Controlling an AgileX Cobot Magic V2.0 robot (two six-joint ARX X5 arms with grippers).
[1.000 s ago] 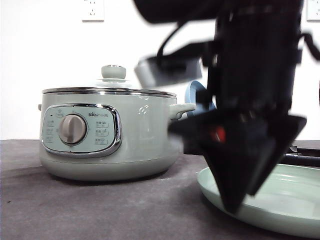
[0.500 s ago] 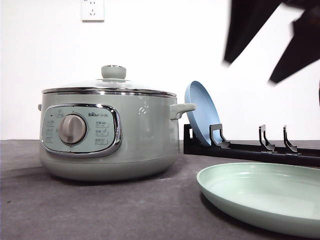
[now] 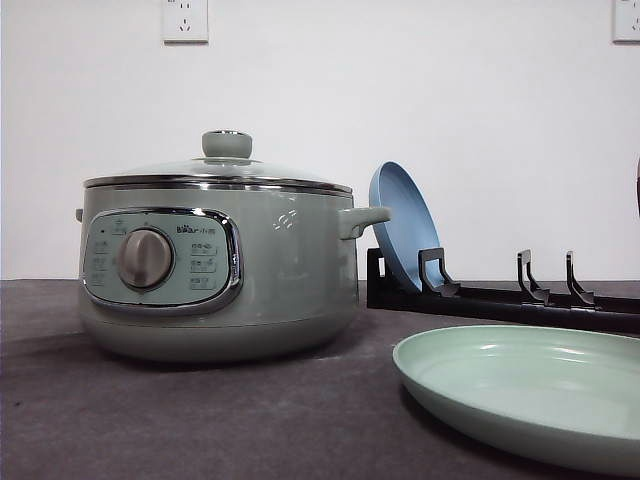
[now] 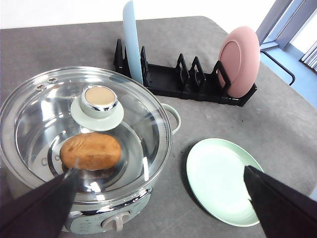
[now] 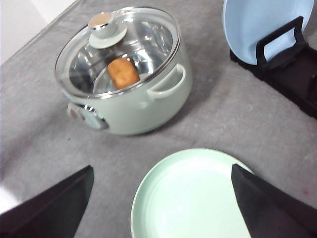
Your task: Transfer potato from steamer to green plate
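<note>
Left end effector (image 4: 158, 208) spread wide above lidded steamer (image 4: 86, 144), potato (image 4: 90, 151) inside, apart from it.

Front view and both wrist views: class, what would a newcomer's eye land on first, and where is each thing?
The big sage-green steamer on the left of the table stands out first, its glass lid on and the orange-brown potato visible inside. Next comes the empty green plate lying flat at front right. Behind them a black rack holds a blue plate and a pink plate on edge.
</note>
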